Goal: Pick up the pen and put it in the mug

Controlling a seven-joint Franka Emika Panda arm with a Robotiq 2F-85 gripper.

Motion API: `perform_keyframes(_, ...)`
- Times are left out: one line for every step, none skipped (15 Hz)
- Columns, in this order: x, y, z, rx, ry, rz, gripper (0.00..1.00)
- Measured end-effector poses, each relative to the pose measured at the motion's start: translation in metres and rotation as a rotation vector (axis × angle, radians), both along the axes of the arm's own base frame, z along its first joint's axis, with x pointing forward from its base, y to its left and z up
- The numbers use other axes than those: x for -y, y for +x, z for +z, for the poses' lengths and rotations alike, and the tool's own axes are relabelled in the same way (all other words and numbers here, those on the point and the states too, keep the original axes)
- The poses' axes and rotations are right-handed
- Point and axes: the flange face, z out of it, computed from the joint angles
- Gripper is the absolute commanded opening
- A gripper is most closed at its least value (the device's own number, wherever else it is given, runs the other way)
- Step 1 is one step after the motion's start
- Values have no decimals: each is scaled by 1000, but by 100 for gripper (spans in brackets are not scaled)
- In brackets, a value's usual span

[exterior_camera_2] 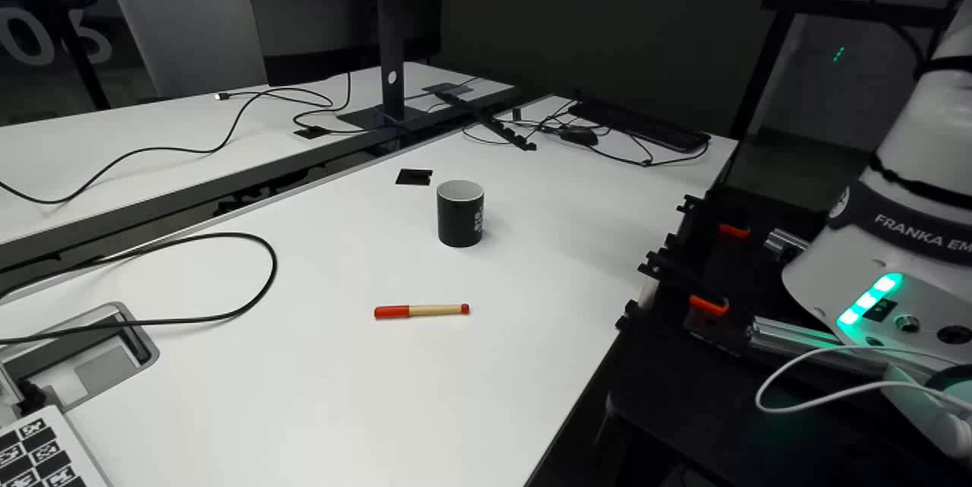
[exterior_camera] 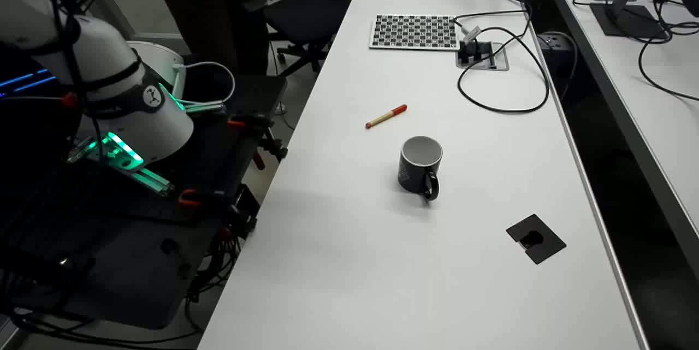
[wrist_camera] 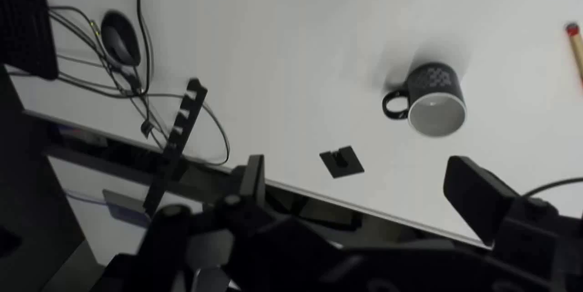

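The pen lies flat on the white table, with a tan body, a red cap and a small red tip. It shows in both exterior views [exterior_camera: 385, 117] [exterior_camera_2: 431, 311]. In the wrist view the pen [wrist_camera: 577, 50] is cut off at the right edge. The dark mug stands upright with its light grey inside open upward, a short way from the pen. It shows in both exterior views [exterior_camera: 412, 174] [exterior_camera_2: 459, 219] and in the wrist view [wrist_camera: 435, 80]. My gripper [wrist_camera: 355, 164] is open and empty, high above the table. It is at the top edge of both exterior views.
A flat black plate [exterior_camera: 538, 238] lies near the table's far edge. A black-and-white patterned board [exterior_camera: 415, 31] and a looped cable [exterior_camera: 505, 111] lie beyond the pen. A mouse [wrist_camera: 119, 39] with cables and a notched black strip [wrist_camera: 180, 130] lie at the table's other end.
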Motion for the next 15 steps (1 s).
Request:
perform_keyframes(0, -3, -13, -34, 3, -2, 100)
perform_keyframes(0, -5, -19, -47, 5, -2, 100)
perform_keyframes(-1, -3, -16, -44, 4, 0, 100)
perform_keyframes(-2, -1, -12, -40, 2, 6, 100)
perform_keyframes(-3, 1, -8, -37, -1, 17, 100)
perform_keyframes(-5, 2, -6, -34, -4, 24, 100)
perform_keyframes(-7, 4, -3, -26, -15, 28, 100)
perform_keyframes(-8, 5, -1, -20, -24, 29, 100)
perform_keyframes(-9, 5, 0, -17, -30, 29, 100)
perform_keyframes(-9, 5, 0, -17, -33, 29, 100)
perform_keyframes(-9, 5, 0, -16, -34, 29, 100)
perform_keyframes(-9, 5, 0, -16, -34, 29, 100)
perform_keyframes(-9, 5, 0, -16, -35, 29, 100)
perform_keyframes(-9, 5, 0, -16, -35, 29, 100)
perform_keyframes(-9, 5, 0, -16, -35, 28, 100)
